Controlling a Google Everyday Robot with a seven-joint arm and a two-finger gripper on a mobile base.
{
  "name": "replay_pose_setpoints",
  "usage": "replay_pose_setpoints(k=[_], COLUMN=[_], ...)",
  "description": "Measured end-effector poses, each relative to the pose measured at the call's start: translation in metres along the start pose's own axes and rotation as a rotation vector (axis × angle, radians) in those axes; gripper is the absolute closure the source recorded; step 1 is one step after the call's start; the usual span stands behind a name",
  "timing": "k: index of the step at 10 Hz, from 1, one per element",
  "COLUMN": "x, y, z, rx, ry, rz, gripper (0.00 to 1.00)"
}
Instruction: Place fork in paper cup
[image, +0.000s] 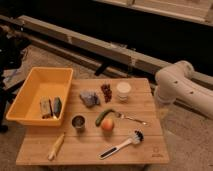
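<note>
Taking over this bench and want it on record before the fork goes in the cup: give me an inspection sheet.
surface: wooden table, crowded.
job's things: fork lies flat right of centre; paper cup upright behind it, apart.
clutter: yellow bin at left, metal cup, orange fruit, dish brush, dark red bunch.
gripper: not made out, beyond the table's right edge on the white arm; open, far from the fork.
cables: nothing seen.
surroundings: long rail behind the table.
</note>
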Motion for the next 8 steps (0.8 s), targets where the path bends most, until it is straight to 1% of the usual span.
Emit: replay_pose_setpoints(k=[2,4,6,8], x=[-0.016,-0.030,-0.051,-0.077], y=[-0.017,-0.025,-0.025,-0.023], z=[0.018,0.033,0.049,0.069], rx=[0.007,0.004,-0.006,-0.028], ry=[0.009,0.008,-0.001,-0.019], rz=[0.020,0.035,0.040,0.030], gripper=[0.35,0.35,0.35,0.35])
